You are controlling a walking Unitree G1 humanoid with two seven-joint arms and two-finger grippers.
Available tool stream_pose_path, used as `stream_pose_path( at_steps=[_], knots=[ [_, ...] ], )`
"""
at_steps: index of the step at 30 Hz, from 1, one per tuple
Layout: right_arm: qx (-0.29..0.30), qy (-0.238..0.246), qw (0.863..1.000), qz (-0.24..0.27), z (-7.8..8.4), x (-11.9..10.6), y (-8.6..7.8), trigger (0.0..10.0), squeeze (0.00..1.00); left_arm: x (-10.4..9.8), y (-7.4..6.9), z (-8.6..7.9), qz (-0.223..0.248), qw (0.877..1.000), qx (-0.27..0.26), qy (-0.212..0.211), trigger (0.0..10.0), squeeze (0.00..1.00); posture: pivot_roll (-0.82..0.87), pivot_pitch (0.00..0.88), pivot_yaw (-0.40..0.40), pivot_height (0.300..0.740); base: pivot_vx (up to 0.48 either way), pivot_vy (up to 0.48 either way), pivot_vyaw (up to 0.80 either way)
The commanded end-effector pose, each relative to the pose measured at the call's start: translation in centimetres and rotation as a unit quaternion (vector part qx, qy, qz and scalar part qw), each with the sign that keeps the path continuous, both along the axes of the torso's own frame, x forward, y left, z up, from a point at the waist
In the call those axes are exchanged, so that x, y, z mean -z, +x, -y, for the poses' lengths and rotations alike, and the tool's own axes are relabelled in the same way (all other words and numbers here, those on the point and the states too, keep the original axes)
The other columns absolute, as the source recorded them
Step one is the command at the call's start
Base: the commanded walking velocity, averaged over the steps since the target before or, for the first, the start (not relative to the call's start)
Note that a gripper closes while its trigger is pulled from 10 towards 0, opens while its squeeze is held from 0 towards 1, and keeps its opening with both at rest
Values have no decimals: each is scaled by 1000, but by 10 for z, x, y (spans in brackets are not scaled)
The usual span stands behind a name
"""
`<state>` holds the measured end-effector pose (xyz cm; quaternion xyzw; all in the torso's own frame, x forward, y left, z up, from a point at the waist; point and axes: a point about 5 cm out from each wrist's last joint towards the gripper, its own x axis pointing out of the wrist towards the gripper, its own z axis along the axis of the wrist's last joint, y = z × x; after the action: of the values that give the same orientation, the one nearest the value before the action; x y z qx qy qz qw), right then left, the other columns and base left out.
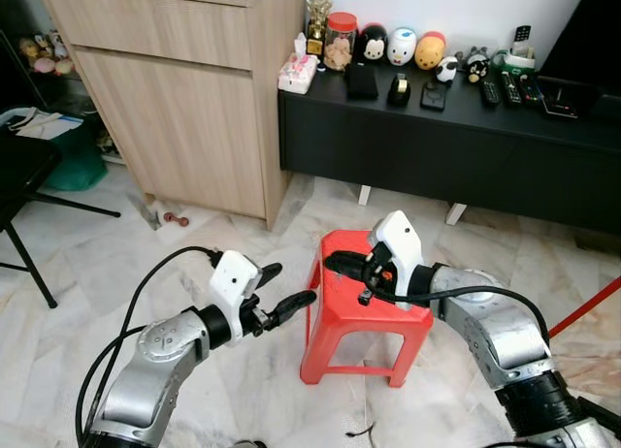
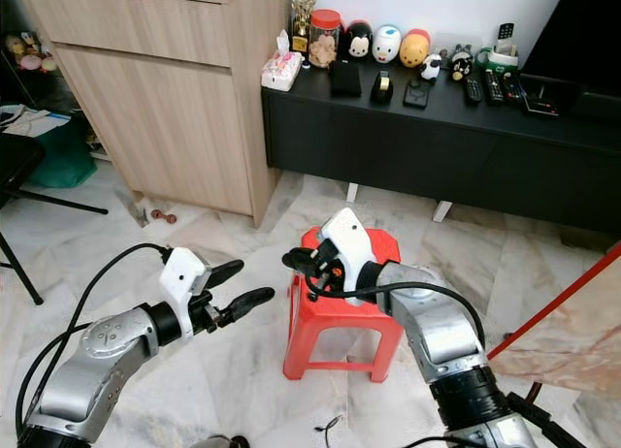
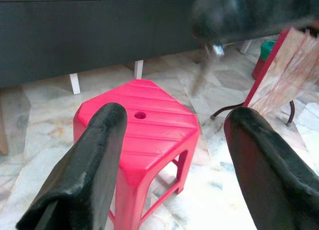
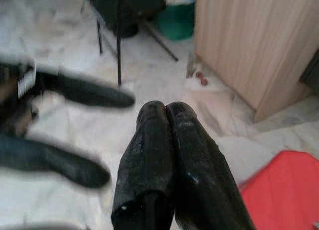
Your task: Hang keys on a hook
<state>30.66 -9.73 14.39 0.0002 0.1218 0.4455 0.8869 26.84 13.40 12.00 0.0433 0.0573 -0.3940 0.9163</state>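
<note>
In the left eye view, a red moulded plastic stool [image 1: 342, 317] with a ribbed top stands at the lower centre on glossy, veined marble floor [image 1: 243, 244]. The left gripper [image 1: 291, 283], on a silver arm at the lower left, holds its two long matte black fingers well spread just beside the stool's left edge, with nothing between them. The right gripper [image 1: 330, 262] reaches in from the right over the stool top, under a white wrist housing. At the upper left stands a pale wood-grain cabinet [image 1: 184, 99]; across the top runs a low black console [image 1: 437, 143] with round figurines.

In the left wrist view, the rubbery fingers [image 3: 99, 160] frame the stool, which has a round hole in its seat. In the upper right of that frame, a thin grey strand [image 3: 202, 78] hangs blurred from the dark right gripper. I cannot tell whether it is the keys.

In the right wrist view, the black fingers are pressed flat together, with no object visible between them.
</note>
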Motion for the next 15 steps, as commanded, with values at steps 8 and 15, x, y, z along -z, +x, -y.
stream_pose_path(
  at_steps=[8,15],
  knots=[
    [92,74,993,-24,-2,-22,9,10000,0,-3,-1,10,8,1000,-2,6,10000,0,-2,95,-73,740,0,0,0],
    [105,70,990,-60,-6,-15,4,10000,0,-5,9,9,32,999,-39,19,10000,0,-9,108,-72,740,0,0,0]
  ],
)
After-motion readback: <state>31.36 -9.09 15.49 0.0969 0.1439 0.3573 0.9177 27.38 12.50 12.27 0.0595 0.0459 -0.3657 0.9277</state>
